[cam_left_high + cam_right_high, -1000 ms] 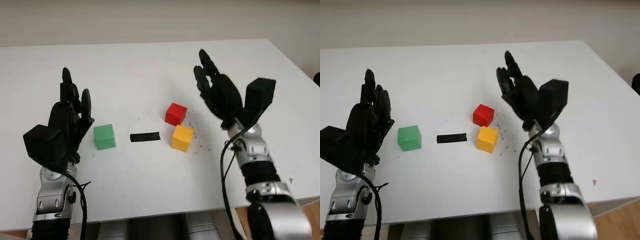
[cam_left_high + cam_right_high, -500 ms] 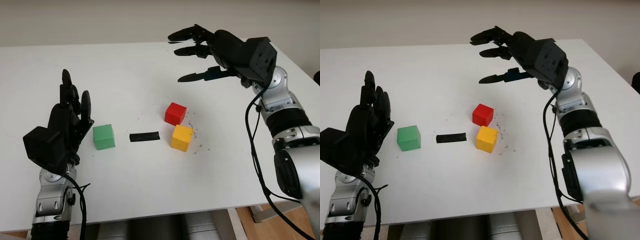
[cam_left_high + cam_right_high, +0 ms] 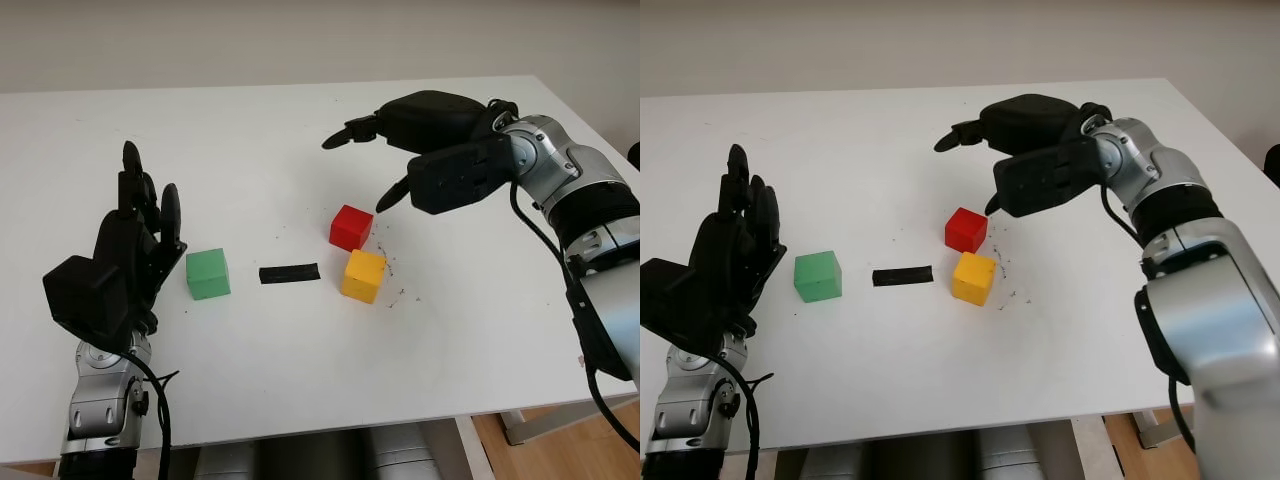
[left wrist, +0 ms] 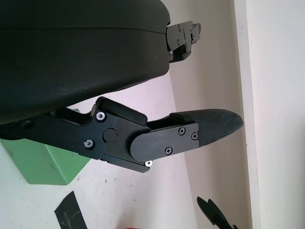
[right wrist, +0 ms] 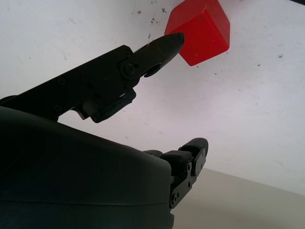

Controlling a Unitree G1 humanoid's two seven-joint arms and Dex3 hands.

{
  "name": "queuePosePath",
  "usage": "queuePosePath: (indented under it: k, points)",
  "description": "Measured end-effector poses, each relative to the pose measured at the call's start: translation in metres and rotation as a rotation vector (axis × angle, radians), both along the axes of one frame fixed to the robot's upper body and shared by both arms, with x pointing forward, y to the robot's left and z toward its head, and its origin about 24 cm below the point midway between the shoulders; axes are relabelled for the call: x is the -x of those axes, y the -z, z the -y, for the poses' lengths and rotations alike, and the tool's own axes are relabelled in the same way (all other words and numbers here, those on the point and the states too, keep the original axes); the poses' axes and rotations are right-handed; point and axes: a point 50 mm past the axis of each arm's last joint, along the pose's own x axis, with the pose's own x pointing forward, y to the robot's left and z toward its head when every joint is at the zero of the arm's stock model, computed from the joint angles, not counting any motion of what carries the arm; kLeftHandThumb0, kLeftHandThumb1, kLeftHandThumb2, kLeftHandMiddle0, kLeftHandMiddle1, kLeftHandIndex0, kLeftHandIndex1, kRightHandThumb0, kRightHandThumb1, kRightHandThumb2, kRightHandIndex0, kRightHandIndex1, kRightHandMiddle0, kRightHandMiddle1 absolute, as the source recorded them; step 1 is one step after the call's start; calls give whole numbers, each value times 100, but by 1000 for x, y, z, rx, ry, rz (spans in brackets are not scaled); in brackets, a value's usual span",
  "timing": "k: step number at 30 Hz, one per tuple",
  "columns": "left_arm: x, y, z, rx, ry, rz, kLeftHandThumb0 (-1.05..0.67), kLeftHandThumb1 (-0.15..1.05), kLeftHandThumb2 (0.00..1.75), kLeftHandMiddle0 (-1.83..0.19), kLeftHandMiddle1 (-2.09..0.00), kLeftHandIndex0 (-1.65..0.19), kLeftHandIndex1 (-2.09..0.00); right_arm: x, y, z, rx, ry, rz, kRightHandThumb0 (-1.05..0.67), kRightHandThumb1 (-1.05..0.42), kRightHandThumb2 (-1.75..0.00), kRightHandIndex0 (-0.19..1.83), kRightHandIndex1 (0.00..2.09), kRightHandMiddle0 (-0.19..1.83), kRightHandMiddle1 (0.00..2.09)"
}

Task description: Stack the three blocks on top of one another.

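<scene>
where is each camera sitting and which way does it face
Left and right eye views: on the head, looking forward and down at the white table; both arms enter from below.
Left wrist view: beside the open left hand, facing the green cube block.
Right wrist view: behind the open right hand, facing the red cube block.
Shared: eye views show both blocks, plus the yellow cube block.

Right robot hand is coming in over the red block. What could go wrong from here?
1. The red block sits corner to corner with the yellow block; the open right robot hand closing around red may knock yellow away.
2. Red lies turned relative to the fingers, so it may twist in the grasp.
3. The left robot hand, open beside the green block, could bump it.
</scene>
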Motion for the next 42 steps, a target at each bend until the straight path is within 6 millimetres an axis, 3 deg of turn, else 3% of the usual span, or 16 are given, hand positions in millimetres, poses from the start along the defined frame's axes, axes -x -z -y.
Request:
queuePosePath:
  k: [12,42]
  points:
    - [0,0,1,2,-2,-6,-73,105,61,19,0,19,0,6,9,-5,123,-132,130,-48,-78,-5,28,9,46,16]
    - [1,-1,1,-5,-9,-7,-74,105,60,19,0,19,0,4,40,-11,216,-121,103,-52,-80,-5,29,6,52,9]
